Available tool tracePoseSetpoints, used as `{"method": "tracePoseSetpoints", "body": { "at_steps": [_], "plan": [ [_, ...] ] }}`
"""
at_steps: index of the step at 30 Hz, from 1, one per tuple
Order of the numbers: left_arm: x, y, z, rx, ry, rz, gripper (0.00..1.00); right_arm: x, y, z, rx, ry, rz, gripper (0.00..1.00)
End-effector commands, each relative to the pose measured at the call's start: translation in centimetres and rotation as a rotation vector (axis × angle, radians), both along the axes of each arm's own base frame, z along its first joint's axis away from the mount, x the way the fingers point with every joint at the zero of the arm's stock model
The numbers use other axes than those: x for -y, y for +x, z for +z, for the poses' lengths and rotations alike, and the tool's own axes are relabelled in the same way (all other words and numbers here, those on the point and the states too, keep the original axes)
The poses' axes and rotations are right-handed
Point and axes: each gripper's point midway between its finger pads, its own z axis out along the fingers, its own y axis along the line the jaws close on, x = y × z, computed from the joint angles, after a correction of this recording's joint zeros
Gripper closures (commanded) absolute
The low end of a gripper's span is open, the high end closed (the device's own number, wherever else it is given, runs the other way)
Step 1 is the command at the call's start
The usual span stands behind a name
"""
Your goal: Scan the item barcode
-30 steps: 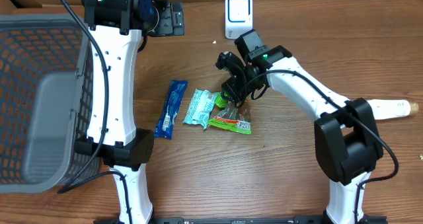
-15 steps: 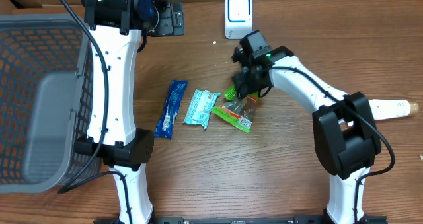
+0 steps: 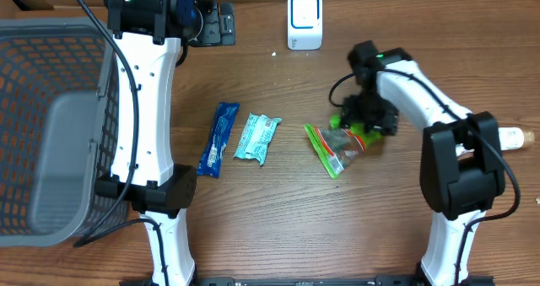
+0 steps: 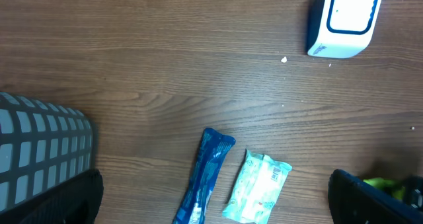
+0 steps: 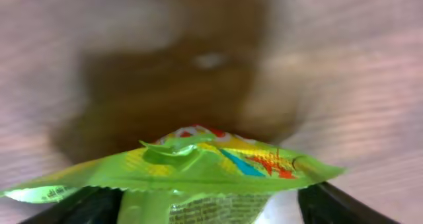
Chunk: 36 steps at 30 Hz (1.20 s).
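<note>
Your right end effector [image 3: 356, 132] sits astride the green packet [image 3: 331, 147], grip impossible to tell, white scanner [image 3: 304, 20] well apart beyond it: scanning apparently not yet done.

— Where is the green, crinkled plastic snack packet [image 3: 333, 144]?
— At about three o'clock from the table [image 3: 278, 218] centre. It lies skewed, one corner towards ten o'clock, with red print and a pale label.
— And the white box-shaped barcode scanner [image 3: 304, 20]?
— Upright at twelve o'clock, well apart from the packet.
</note>
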Motion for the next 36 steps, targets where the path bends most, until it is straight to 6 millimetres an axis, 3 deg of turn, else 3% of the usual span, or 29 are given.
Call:
{"method": "tracePoseSetpoints", "body": {
  "at_steps": [1, 4, 7, 11, 14, 17, 20, 24, 31, 34, 36],
  "plan": [
    [-0.6, 0.2, -0.1, 0.001, 0.011, 0.016, 0.0, -1.3, -0.4, 0.9, -0.075, 0.168, -0.027, 0.09],
    [-0.6, 0.2, -0.1, 0.001, 0.011, 0.016, 0.0, -1.5, 0.4, 3.5, -0.066, 0.259, 0.05, 0.07],
    [-0.6, 0.2, -0.1, 0.001, 0.011, 0.016, 0.0, -0.3, 2.0, 5.6, -0.004, 0.246, 0.155, 0.03],
    [-0.6, 0.2, -0.1, 0.001, 0.011, 0.016, 0.0, 1.0, 3.9, 6.3, 0.078, 0.25, 0.351, 0.0],
    [-0.6, 0.2, -0.1, 0.001, 0.011, 0.016, 0.0, 0.4, 3.3, 5.1, 0.074, 0.328, 0.523, 0.0],
    [-0.6, 0.2, -0.1, 0.001, 0.011, 0.016, 0.0, -1.3, 1.2, 3.9, 0.059, 0.485, 0.715, 0.0],
    [-0.6, 0.2, -0.1, 0.001, 0.011, 0.016, 0.0, -2.3, -0.5, 2.5, 0.053, 0.585, 0.798, 0.0],
    [-0.6, 0.2, -0.1, 0.001, 0.011, 0.016, 0.0, -3.7, -1.5, 1.5, 0.08, 0.69, 0.811, 0.0],
    [-0.6, 0.2, -0.1, 0.001, 0.011, 0.016, 0.0, -3.9, -2.5, -0.8, 0.076, 0.704, 0.764, 0.0],
    [-0.6, 0.2, -0.1, 0.001, 0.011, 0.016, 0.0, -4.3, -3.1, -1.7, 0.068, 0.724, 0.717, 0.07],
    [-0.6, 0.2, -0.1, 0.001, 0.011, 0.016, 0.0, -4.4, -3.7, -2.1, 0.059, 0.743, 0.701, 0.21]
  ]
}}
